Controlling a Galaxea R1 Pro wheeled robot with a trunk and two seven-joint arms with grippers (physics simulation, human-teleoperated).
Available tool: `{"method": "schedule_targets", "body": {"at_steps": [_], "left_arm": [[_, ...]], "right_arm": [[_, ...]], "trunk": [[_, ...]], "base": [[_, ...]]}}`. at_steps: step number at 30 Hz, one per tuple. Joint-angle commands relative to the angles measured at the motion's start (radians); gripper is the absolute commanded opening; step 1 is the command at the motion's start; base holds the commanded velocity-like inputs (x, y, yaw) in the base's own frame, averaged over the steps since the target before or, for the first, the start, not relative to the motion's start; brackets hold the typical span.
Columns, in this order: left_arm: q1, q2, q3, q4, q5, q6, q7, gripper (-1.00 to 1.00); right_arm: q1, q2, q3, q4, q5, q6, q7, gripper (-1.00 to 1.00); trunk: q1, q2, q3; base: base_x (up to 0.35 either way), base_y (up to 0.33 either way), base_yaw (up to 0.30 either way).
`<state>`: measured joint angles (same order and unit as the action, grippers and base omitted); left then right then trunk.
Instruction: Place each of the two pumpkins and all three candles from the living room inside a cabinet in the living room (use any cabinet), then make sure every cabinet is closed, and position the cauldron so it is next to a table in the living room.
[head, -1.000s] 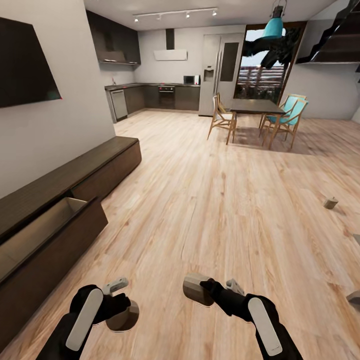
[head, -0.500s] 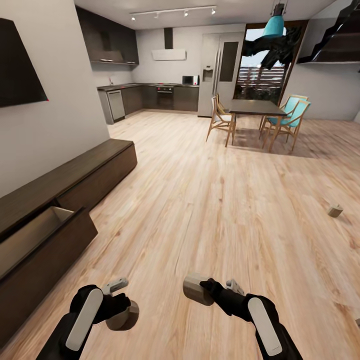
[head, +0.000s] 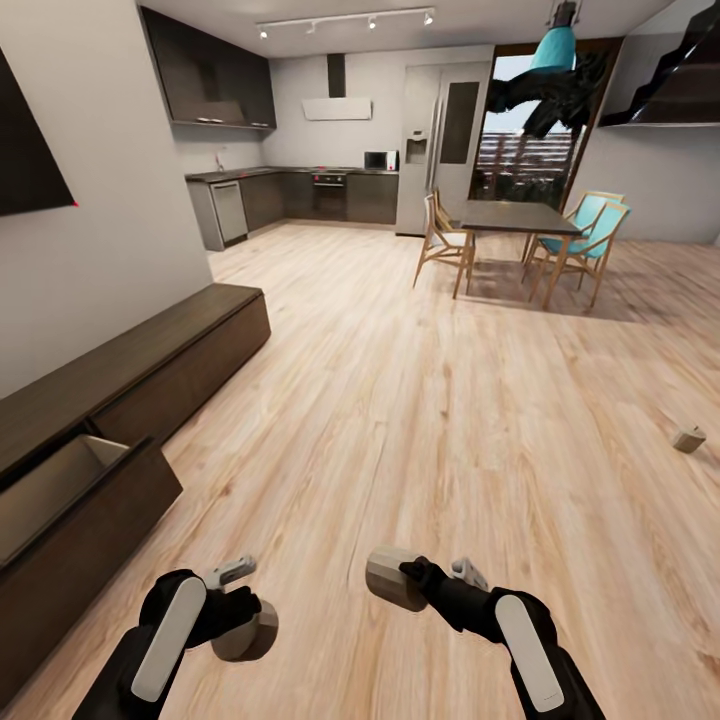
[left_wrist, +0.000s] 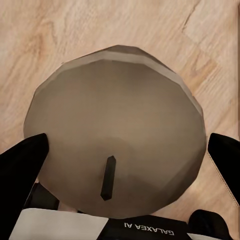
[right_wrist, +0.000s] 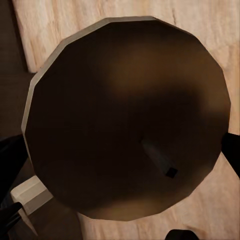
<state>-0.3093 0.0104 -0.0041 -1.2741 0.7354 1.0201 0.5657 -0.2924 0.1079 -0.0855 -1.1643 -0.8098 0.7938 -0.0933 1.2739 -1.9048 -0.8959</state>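
Each of my grippers holds a candle. The left gripper is shut on a beige-grey candle, whose wick end faces the left wrist camera between the black fingers. The right gripper is shut on a second candle; in the right wrist view that candle looks dark and shaded. A third candle lies on the plank floor at the far right. The dark-brown cabinet runs along the left wall, and one drawer stands open with a pale beige inside.
Beyond the open floor stands a dining table with wooden and teal chairs, and a kitchen lines the back wall. A dark wall screen hangs above the cabinet.
The whole view has shifted: the cabinet has slid left and the floor candle right and down, so the camera has turned or moved. Both grippers hold their candles as before.
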Motion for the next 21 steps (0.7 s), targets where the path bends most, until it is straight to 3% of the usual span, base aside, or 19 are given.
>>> {"method": "schedule_targets", "body": {"at_steps": [1,14,21], "left_arm": [[-0.001,0.0,0.0,-0.001,0.012,0.002,0.01,-1.0],[-0.001,0.0,0.0,-0.001,0.012,0.002,0.01,-1.0],[-0.001,0.0,0.0,-0.001,0.01,0.002,0.01,-1.0]], "right_arm": [[-0.001,0.001,-0.002,-0.002,-0.017,0.004,-0.009,-1.0],[-0.001,0.001,0.002,-0.002,-0.017,0.004,-0.01,-1.0],[-0.001,0.003,0.008,-0.002,-0.014,0.004,-0.013,-1.0]], "trunk": [[0.0,0.0,-0.001],[0.0,0.0,-0.001],[0.0,0.0,-0.001]], "base": [[0.303,0.0,0.0],[0.269,-0.001,0.0],[0.134,-0.13,0.0]]}}
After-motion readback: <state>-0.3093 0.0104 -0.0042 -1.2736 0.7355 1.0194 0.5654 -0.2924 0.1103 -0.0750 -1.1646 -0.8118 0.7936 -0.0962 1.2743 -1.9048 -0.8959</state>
